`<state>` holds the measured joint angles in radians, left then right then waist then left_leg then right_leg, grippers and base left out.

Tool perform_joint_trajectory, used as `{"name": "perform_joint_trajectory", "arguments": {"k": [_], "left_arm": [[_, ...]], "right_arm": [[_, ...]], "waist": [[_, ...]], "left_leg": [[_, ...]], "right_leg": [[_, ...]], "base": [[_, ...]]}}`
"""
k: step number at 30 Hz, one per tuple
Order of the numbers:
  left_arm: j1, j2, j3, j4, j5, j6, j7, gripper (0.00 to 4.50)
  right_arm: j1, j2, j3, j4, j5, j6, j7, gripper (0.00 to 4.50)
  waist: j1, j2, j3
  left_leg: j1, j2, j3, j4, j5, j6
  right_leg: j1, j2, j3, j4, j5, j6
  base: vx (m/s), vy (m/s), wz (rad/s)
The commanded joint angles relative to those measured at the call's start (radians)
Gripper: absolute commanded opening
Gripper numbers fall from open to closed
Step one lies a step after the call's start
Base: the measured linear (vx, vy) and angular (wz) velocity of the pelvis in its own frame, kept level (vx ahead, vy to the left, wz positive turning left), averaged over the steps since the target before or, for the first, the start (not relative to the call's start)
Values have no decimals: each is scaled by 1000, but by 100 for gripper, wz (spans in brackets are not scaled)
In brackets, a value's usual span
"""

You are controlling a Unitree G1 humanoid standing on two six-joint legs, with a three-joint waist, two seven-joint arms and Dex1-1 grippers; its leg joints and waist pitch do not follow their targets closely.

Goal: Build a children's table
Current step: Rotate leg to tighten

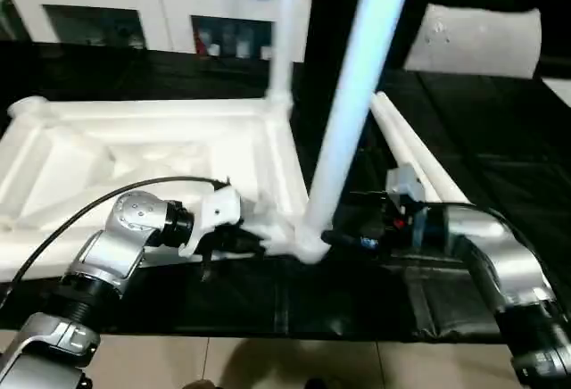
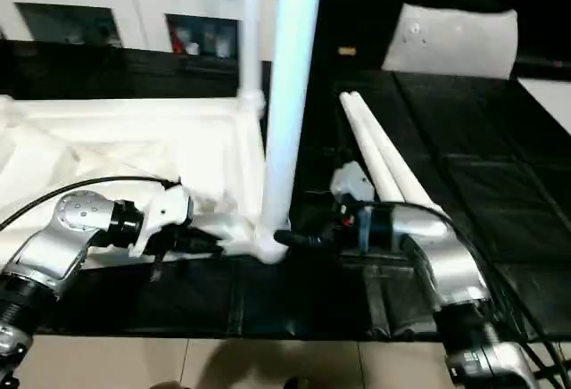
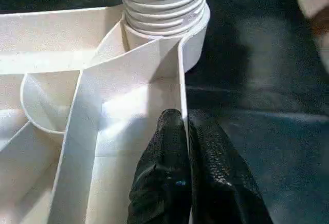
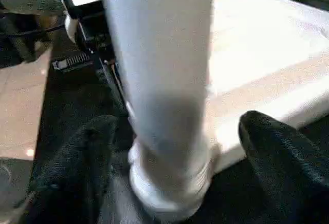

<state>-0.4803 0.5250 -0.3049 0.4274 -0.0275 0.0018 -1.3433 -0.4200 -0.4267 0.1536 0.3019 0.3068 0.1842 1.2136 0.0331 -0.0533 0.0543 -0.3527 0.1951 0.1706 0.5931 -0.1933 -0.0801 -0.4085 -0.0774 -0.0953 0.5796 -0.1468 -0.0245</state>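
Tabletop (image 1: 134, 161) lies upside down on the black mat (image 1: 500, 157), ribs up, toward the left. Left gripper (image 3: 186, 147) has its fingers pressed together on the thin rim wall beside the near corner socket (image 3: 193, 34). In that socket stands one leg (image 1: 352, 103), threads partly showing (tilted slightly); another leg (image 1: 284, 28) rises at the far corner. Right gripper (image 4: 175, 152) is spread wide, one finger either side of the near leg's base. Two spare legs (image 2: 384, 161) lie farther right.
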Motion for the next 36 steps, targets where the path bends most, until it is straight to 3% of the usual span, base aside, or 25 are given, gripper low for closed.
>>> {"name": "perform_joint_trajectory", "arguments": {"k": [1,7,20,25,26,30,31,32,34,35,36], "left_arm": [[-4,9,-59,13,21,-28,-66,0],[-19,11,-71,17,23,-39,-89,0],[-30,7,-81,36,29,-57,-104,0],[-29,-4,-71,46,29,-39,-73,0],[-30,-10,-67,49,31,-30,-55,0],[-39,-67,-22,58,36,40,88,0],[-44,-87,-8,55,33,77,129,0],[-48,-103,4,51,30,101,162,0],[-54,-125,19,49,25,126,205,0],[-74,-183,53,43,12,192,300,0],[-77,-189,57,42,11,198,311,0]], "right_arm": [[-28,6,18,39,-13,-17,39,367],[-56,6,57,72,-22,-30,108,323],[-61,18,81,103,-34,-59,156,202],[-25,22,88,76,-27,-48,156,193],[-15,23,88,66,-25,-43,149,192],[50,55,63,15,-7,30,49,192],[65,72,54,8,-9,45,5,192],[73,89,47,10,-16,58,-39,192],[79,112,40,17,-31,69,-99,192],[86,170,24,35,-66,59,-227,192],[87,178,22,37,-69,61,-242,192]], "waist": [[-3,-1,-62],[4,-8,-65],[8,-2,-64],[10,5,-60],[9,2,-61],[16,6,-57],[18,10,-53],[16,7,-51],[10,8,-48],[1,6,-43],[-2,11,-41]], "left_leg": [[7,41,-5,-72,-213,60],[7,41,-5,-72,-214,45],[6,42,-5,-72,-213,43],[8,42,-7,-75,-243,33],[8,42,-7,-75,-247,31],[15,41,-6,-77,-278,26],[20,41,-6,-78,-299,19],[24,38,-9,-76,-328,14],[19,35,-13,-77,-346,9],[26,29,-17,-71,-387,0],[28,26,-20,-69,-399,-5]], "right_leg": [[48,-70,54,-64,-385,-170],[52,-70,55,-61,-369,-170],[54,-68,55,-59,-341,-182],[53,-68,54,-64,-373,-174],[53,-67,54,-64,-375,-172],[49,-65,54,-71,-401,-169],[44,-66,54,-76,-439,-157],[42,-68,48,-85,-503,-140],[44,-68,43,-93,-570,-109],[36,-69,29,-114,-681,-55],[34,-70,23,-120,-710,-41]], "base": [[0,0,0],[0,0,0],[0,0,0],[0,0,0],[0,0,0],[0,0,0],[0,0,0],[0,0,0],[-26,3,-2],[-58,7,-4],[-58,7,-4]]}}
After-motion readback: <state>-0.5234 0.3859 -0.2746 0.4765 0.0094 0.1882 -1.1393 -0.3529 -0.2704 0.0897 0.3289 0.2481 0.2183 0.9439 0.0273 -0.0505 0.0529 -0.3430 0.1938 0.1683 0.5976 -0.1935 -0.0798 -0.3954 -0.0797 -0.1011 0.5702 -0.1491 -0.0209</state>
